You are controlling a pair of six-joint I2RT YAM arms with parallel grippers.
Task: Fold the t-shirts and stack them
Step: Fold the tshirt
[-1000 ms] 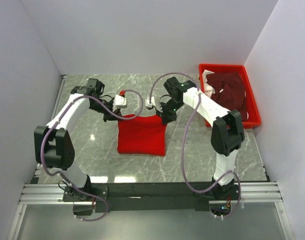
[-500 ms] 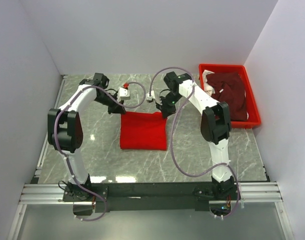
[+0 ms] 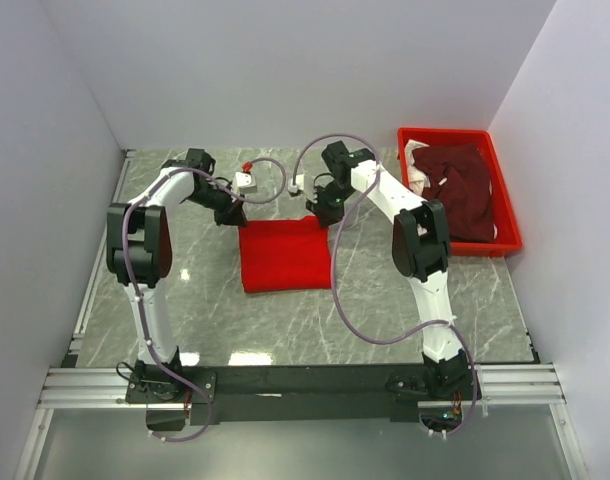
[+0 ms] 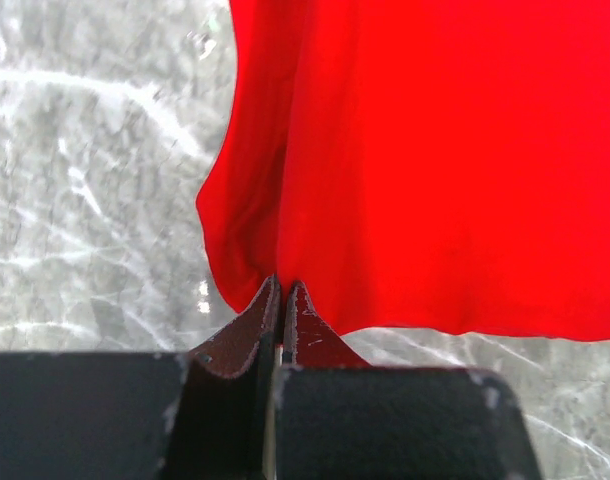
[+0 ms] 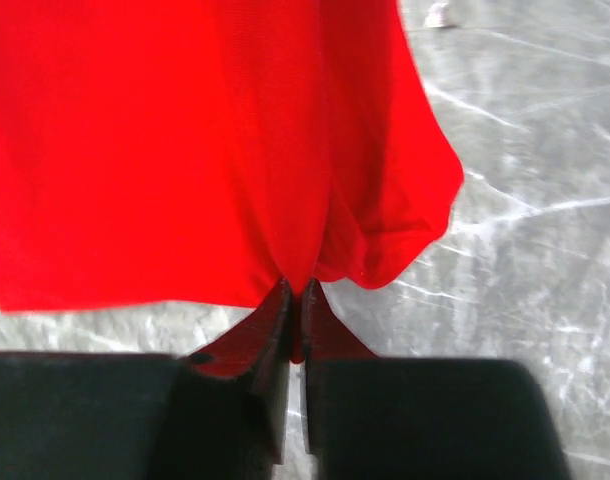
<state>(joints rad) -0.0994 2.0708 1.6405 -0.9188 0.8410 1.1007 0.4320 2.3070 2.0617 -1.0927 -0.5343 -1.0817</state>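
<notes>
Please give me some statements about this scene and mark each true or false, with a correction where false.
1. The red t-shirt lies on the table. True.
2. The maroon t-shirt lies on the table too. False: it is inside the red tray.
3. The left fingers and the right fingers are both shut on the red t-shirt's edge. True.
4. The red tray stands at the table's left side. False: it stands at the right.

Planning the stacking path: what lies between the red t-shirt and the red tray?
In the top view, only the right arm and its cable cross bare marble table between red t-shirt and tray.
</notes>
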